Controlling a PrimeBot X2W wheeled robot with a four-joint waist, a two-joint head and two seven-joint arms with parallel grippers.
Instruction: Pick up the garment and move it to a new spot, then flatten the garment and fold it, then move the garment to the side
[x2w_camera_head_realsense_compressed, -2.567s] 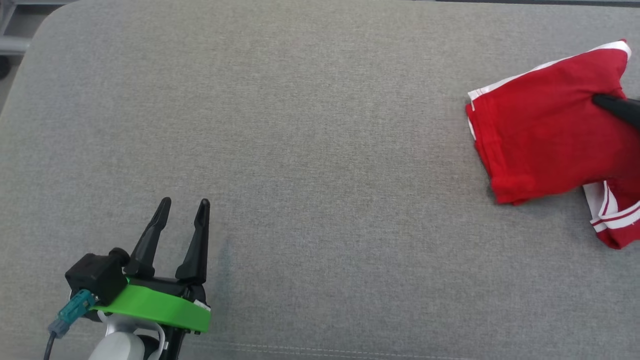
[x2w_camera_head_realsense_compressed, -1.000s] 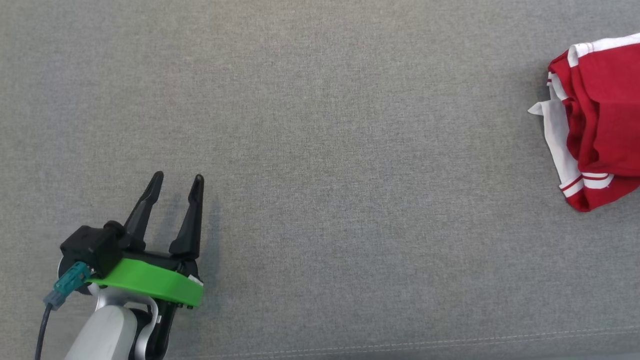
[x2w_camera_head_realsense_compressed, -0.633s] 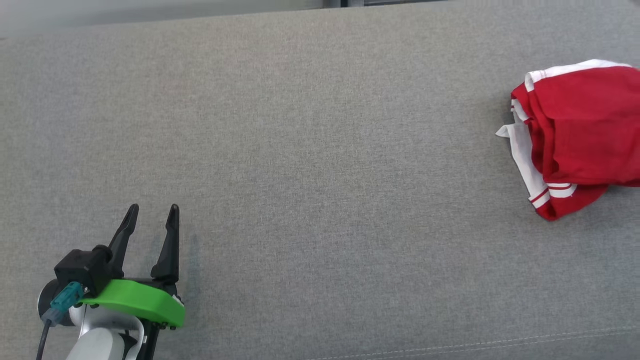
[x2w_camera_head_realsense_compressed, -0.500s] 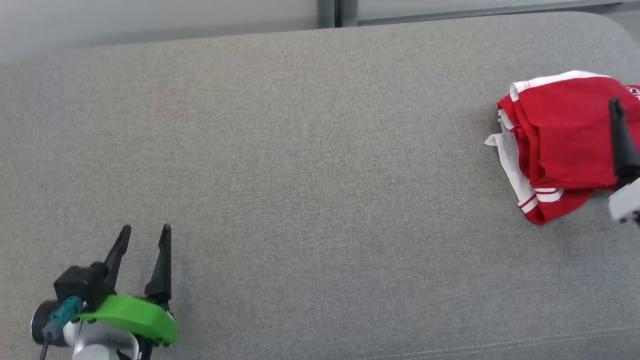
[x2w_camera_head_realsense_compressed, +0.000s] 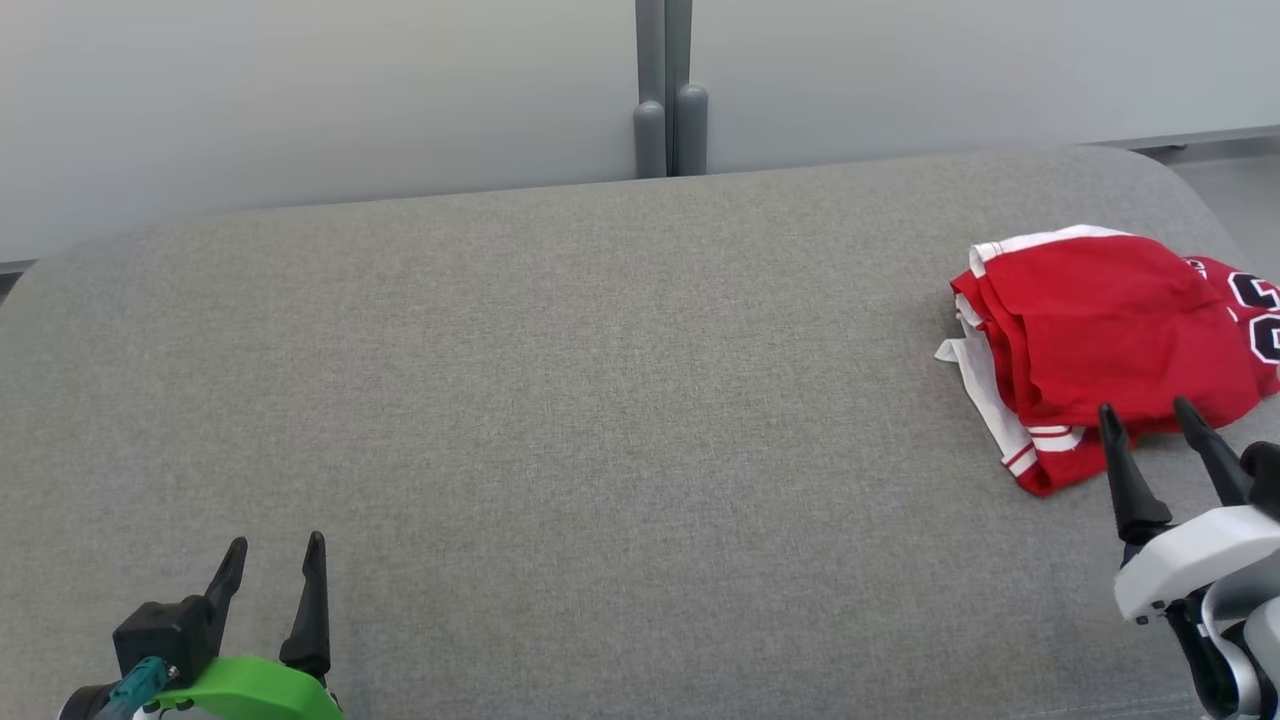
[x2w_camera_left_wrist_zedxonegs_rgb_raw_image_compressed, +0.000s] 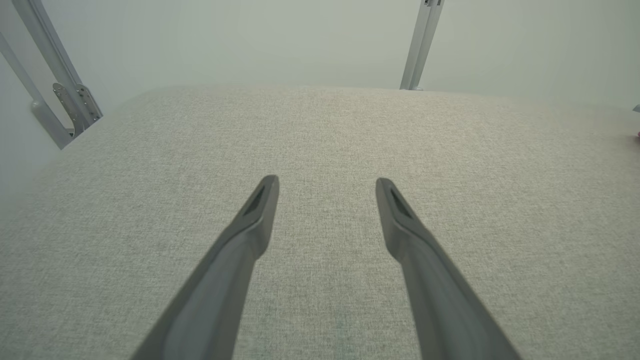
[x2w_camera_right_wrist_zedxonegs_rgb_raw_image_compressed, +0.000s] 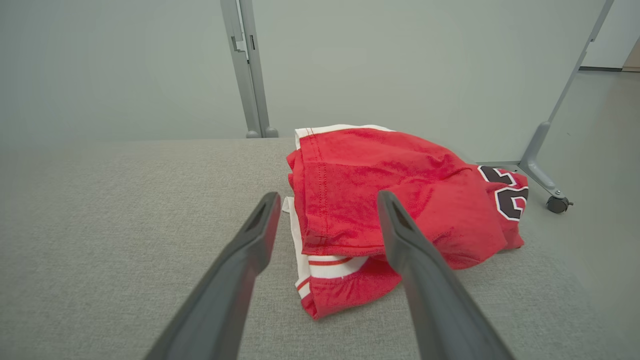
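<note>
Withdrawn from the red garment (x2w_camera_head_realsense_compressed: 1100, 320), the right fingers (x2w_camera_head_realsense_compressed: 1125, 475) now hang spread just short of its loose bundle, the left fingers (x2w_camera_head_realsense_compressed: 312, 600) spread far off, so unpinned layers may slump open near the surface (x2w_camera_head_realsense_compressed: 600, 400) edge.

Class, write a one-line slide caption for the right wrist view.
Open right tool poised before a bundled red garment on the grey cushion.

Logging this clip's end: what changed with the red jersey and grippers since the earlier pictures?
The right gripper, whose finger earlier lay on the red and white jersey, has come off it and stands open at its near edge. The head camera tilted up. The left gripper stayed open over the grey fabric cushion, the jersey at its right end.
</note>
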